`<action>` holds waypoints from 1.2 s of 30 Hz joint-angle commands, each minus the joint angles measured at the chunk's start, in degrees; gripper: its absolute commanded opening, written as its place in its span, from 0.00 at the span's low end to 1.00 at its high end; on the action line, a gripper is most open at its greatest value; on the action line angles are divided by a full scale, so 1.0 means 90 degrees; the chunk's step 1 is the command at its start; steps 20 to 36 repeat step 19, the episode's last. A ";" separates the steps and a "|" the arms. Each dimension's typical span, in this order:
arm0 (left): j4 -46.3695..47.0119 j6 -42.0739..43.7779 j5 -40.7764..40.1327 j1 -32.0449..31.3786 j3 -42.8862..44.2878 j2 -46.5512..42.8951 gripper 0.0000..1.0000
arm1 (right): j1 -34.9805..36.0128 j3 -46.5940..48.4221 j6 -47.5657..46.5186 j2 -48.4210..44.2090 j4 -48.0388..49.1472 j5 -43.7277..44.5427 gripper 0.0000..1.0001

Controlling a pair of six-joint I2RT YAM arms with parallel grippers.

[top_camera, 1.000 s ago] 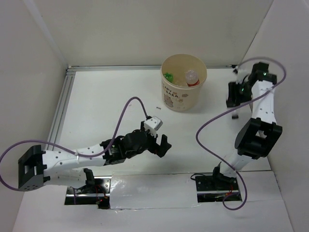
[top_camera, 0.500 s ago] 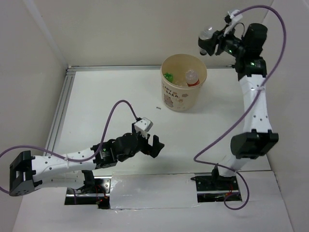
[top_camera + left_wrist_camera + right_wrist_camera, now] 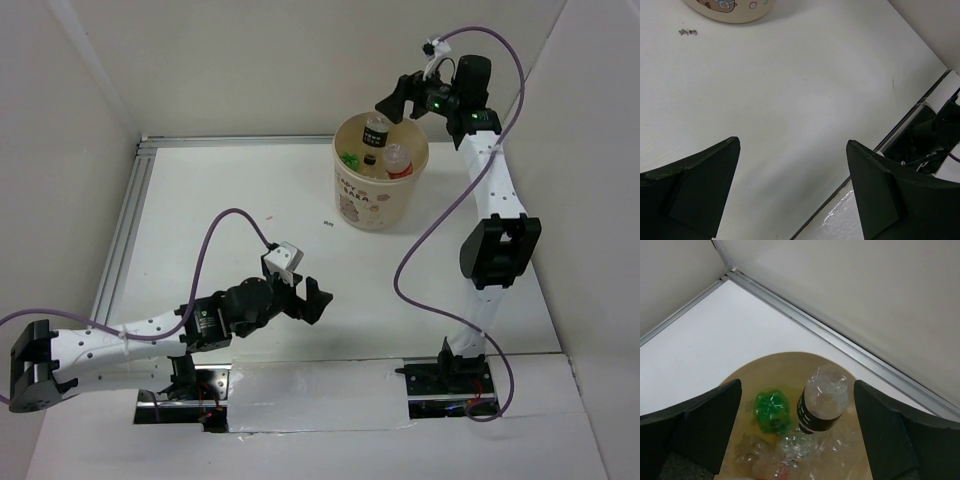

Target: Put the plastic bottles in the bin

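Logging state at the right end effector (image 3: 393,101): fingers spread wide and clasping nothing, per the right wrist view.

- Directly below it, between the two finger lines and touching neither, is a clear bottle with a dark label (image 3: 821,400). One clear rounded end faces the wrist camera; I cannot tell whether that is cap or base.
- In the top view this bottle lies within the mouth of the bin (image 3: 368,205). I cannot tell whether it is in free fall or already resting on the pile.
- Also under the end effector, inside the bin:
  - a green bottle (image 3: 772,411), toward the left-hand finger in the wrist view;
  - crumpled clear bottles (image 3: 790,452), nearer the wrist;
  - a red-labelled bottle (image 3: 398,160), seen from above.

Left end effector (image 3: 792,150): fingers apart and nothing between them, over bare surface (image 3: 805,85). The base of the bin shows far ahead of its fingertips, well apart. A dark speck (image 3: 687,32) lies ahead too, near the bin.

Handling notes (judgement):
- The bottles look empty and thin-walled, so light, springy and easily crushed. The crumpling in the pile supports this.
- The film labels and round bodies are probably slippery, and a bottle lying on its side would roll.
- Best hold: across the body at the label band with moderate squeeze, or up at the shoulder or neck, where the plastic is stiffer.
- There is no breakage risk on dropping, so letting go above the rim is acceptable.

No bottle is visible on the surface in the top view, so the task appears at or near completion.
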 commanded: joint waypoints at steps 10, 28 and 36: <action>0.0125 0.0234 -0.0232 -0.0026 0.0471 0.0269 1.00 | -0.0974 -0.0826 0.0219 -0.2161 -0.1936 0.1848 0.99; -0.0471 0.0351 -0.0116 0.0470 0.1135 0.0514 1.00 | -0.1356 -0.5113 -0.0503 -0.5380 -0.1054 0.2943 0.99; -0.0471 0.0351 -0.0116 0.0470 0.1135 0.0514 1.00 | -0.1356 -0.5113 -0.0503 -0.5380 -0.1054 0.2943 0.99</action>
